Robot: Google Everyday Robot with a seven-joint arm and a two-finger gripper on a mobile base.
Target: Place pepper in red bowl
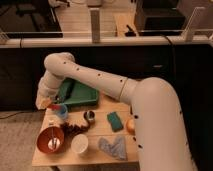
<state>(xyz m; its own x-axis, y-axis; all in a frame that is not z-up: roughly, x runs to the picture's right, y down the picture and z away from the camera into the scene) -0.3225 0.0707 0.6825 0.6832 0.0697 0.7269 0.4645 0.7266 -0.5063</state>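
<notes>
The red bowl (44, 136) stands at the table's front left, with a small pale thing lying in it. My gripper (46, 103) hangs over the table's back left corner, just above and behind the bowl. A slim red-orange sliver, probably the pepper (58, 106), shows right beside the gripper, over the rim of a blue cup (62, 113). I cannot tell whether the gripper holds it.
A green tray (80, 94) lies at the back. A dark grape bunch (75, 128), a small metal cup (90, 116), a white cup (80, 144), a green sponge (115, 121), an orange fruit (131, 125) and a grey cloth (113, 148) are spread over the wooden table (100, 134). My arm crosses its right side.
</notes>
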